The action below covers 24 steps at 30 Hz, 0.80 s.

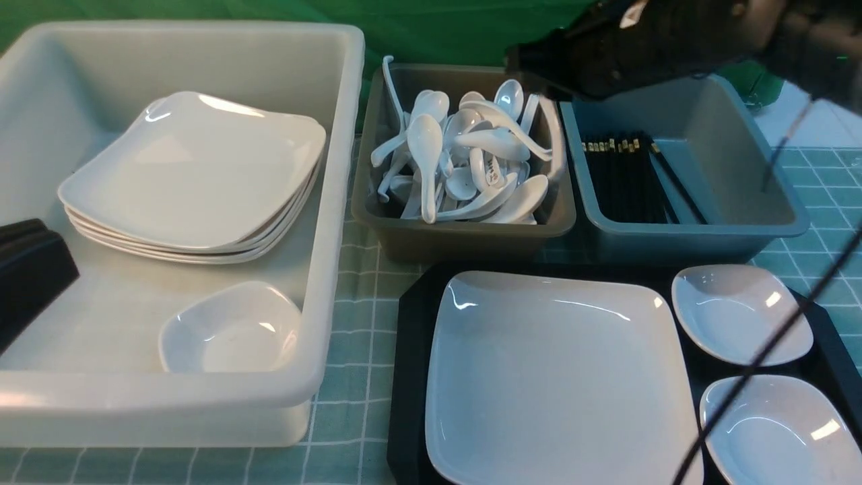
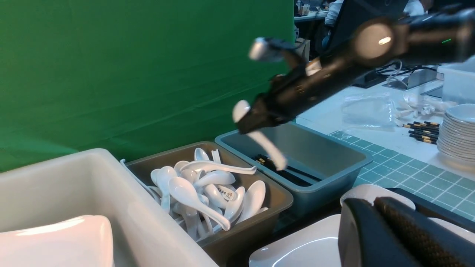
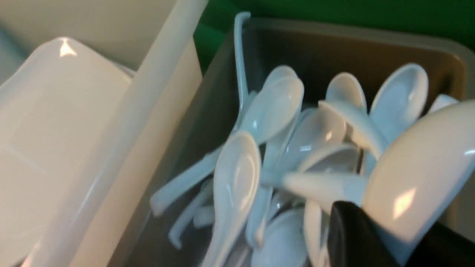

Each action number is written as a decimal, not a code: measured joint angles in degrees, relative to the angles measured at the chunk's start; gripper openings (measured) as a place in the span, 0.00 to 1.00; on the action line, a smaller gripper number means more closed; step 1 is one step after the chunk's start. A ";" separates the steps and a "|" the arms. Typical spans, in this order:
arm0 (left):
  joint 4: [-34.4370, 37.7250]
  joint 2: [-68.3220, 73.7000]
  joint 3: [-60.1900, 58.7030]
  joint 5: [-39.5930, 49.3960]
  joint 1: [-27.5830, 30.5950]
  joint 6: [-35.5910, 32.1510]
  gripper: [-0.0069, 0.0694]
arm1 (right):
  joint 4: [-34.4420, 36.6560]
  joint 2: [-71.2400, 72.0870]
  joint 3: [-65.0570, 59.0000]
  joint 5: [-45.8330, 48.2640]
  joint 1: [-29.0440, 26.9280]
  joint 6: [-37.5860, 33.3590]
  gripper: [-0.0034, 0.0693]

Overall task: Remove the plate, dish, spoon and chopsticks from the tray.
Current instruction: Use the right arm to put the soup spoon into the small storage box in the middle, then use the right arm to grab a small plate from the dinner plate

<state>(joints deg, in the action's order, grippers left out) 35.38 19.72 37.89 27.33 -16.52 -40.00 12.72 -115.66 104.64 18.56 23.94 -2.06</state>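
Observation:
The black tray holds the large white plate and two small white dishes. My right gripper is shut on a white spoon, gripping it at the bowl. It hangs over the brown tub of spoons. In the left wrist view the right gripper carries that spoon, blurred, in the air. Black chopsticks lie in the blue-grey tub. At the far left my left gripper hovers shut and empty, its fingers seen above the white tub.
A big white tub at the left holds a stack of plates and one small dish. Beyond the right side of the teal checked cloth, a white table carries stacked dishes and loose chopsticks. A green backdrop stands behind.

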 joint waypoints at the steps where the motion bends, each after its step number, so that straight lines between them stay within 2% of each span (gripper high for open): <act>1: -0.04 0.00 0.00 0.00 0.00 -0.05 0.11 | -0.35 -3.19 2.83 -0.19 0.00 -0.07 0.34; 7: -0.30 0.00 0.00 0.00 0.00 -0.05 0.11 | -0.72 -7.93 7.71 1.20 0.00 -0.11 0.70; 10: -1.28 0.00 0.00 0.00 0.00 -0.05 0.11 | -1.14 -6.50 7.73 4.58 0.00 -0.41 0.75; 13: -1.94 0.00 0.00 0.00 0.00 -0.05 0.11 | -3.18 -0.95 7.80 13.94 0.00 -2.21 0.62; 15: -2.31 0.00 0.00 0.00 0.00 -0.05 0.11 | -5.29 2.73 7.80 20.86 0.00 -4.13 0.50; 18: -2.36 0.00 0.00 0.16 0.00 -0.05 0.11 | -10.59 8.80 7.55 33.35 0.00 -6.35 0.25; 20: -2.51 0.00 0.00 0.86 0.00 -0.05 0.11 | -13.52 12.44 6.35 38.36 0.00 -6.71 0.15; 24: -2.68 0.00 0.00 2.27 0.00 -0.05 0.11 | -17.47 20.98 -1.25 43.98 0.00 -6.91 0.09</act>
<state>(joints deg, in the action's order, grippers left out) 32.71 19.72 37.89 29.60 -16.52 -40.04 -4.75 -94.69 103.40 62.54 23.94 -8.96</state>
